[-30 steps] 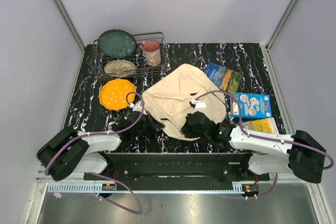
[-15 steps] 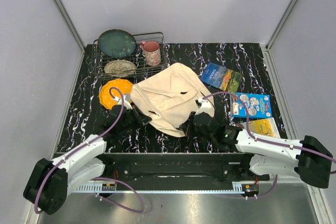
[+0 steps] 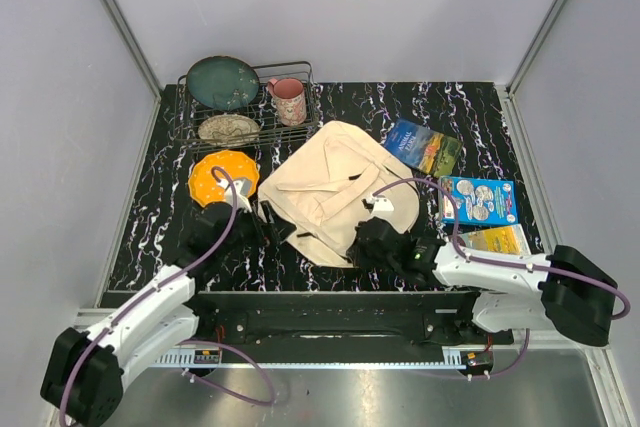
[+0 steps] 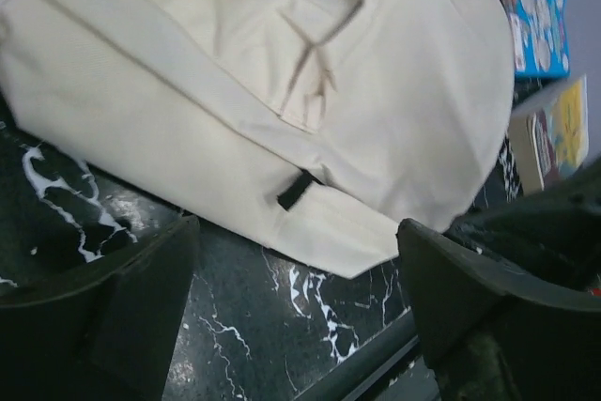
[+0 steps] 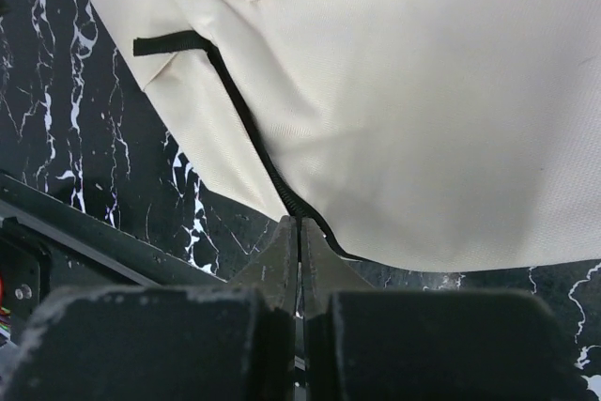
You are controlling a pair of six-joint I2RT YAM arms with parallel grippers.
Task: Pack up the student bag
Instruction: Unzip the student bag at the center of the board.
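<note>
Change: within the last second the left pincer [image 4: 296, 274] went from clamped to spread wide, letting go of the student bag [image 3: 330, 187].
Bag movement: half a second earlier the bag had been pulled across the orange plate [image 3: 222, 177]. It then lay back off the plate.
Bag position: directly ahead of both pincers, flat on the table [image 3: 160, 237], its near hem just beyond the left fingertips.
Left pincer: jaws nearly as wide as they go, with nothing between them and only tabletop under the gap.
Right pincer [image 5: 299, 232]: fully closed with its tips at the bag's near hem, where the black zip line ended. It appeared to pinch that hem.
Loose items: the blue book [image 3: 478, 200] and the yellow book [image 3: 497, 240] lay to the right of the right pincer, outside the bag.
Meaning (judgement): the bag had been repositioned and was now held on one side only. Nothing seemed packed, so opening the bag came next.
Risk (judgement): a one-sided hold could let the soft canvas slide.
</note>
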